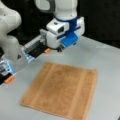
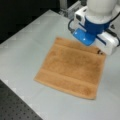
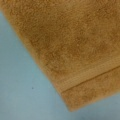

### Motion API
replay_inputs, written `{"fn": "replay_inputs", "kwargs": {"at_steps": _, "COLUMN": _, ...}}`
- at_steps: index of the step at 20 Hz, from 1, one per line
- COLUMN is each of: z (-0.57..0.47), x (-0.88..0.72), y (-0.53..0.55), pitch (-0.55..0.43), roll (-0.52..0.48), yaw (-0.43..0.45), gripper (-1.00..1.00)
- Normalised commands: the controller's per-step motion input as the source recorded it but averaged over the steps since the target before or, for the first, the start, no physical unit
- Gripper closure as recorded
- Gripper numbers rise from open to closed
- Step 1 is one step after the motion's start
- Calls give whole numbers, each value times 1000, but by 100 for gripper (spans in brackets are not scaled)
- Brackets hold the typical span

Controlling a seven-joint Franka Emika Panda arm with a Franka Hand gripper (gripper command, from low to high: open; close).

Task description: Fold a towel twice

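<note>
Lying flat and unfolded on the grey table (image 1: 105, 62), the towel (image 1: 61, 90) shows no fold in a front view; two paler bands run along it near opposite edges. Your gripper (image 1: 60, 50) hangs above the table just past the towel's far edge, at the view's top. You get the white hand body, the blue bracket (image 1: 70, 38) and a small orange tab (image 1: 47, 51) beside it, but the fingertips are hard to make out, so you cannot tell whether they are spread or pressed together. White arm links (image 1: 10, 37) fill the view's left, with a second orange tab (image 1: 9, 79) near the left edge.

In a front view from the opposite side, the towel (image 2: 71, 67) again lies flat on the table (image 2: 25, 50), one band near the view's bottom edge of the cloth. The gripper (image 2: 98, 52) sits over the towel's top-right corner; the blue bracket (image 2: 83, 37) and white body cover that corner, and only a dark speck shows at the tip. A dark perforated board (image 2: 15, 107) borders the table at bottom left, seen in this view alone.

The wrist view gives you only cloth: the towel (image 3: 75, 42) fills most of it, one corner pointing to the bottom, a woven band crossing near that corner, bare table (image 3: 20, 90) at left and bottom. No fingers appear here.
</note>
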Motion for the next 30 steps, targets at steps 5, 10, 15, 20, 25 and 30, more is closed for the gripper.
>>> {"fn": "replay_inputs", "kwargs": {"at_steps": 5, "z": -64, "x": 454, "y": 208, "pitch": 132, "roll": -227, "yaw": -84, "gripper": -100}}
{"fn": "replay_inputs", "kwargs": {"at_steps": 10, "z": -143, "x": 469, "y": 320, "pitch": 98, "roll": -298, "yaw": -84, "gripper": -100}}
{"fn": "replay_inputs", "kwargs": {"at_steps": 15, "z": -189, "x": 477, "y": 364, "pitch": 77, "roll": -297, "yaw": -80, "gripper": -100}}
{"fn": "replay_inputs", "kwargs": {"at_steps": 20, "z": -104, "x": 393, "y": 300, "pitch": 101, "roll": -240, "yaw": -65, "gripper": -100}}
{"fn": "replay_inputs", "kwargs": {"at_steps": 25, "z": -81, "x": 337, "y": 248, "pitch": 61, "roll": -198, "yaw": -30, "gripper": -100}}
{"fn": "replay_inputs", "kwargs": {"at_steps": 30, "z": -205, "x": 357, "y": 283, "pitch": -53, "roll": -186, "yaw": -21, "gripper": -100}}
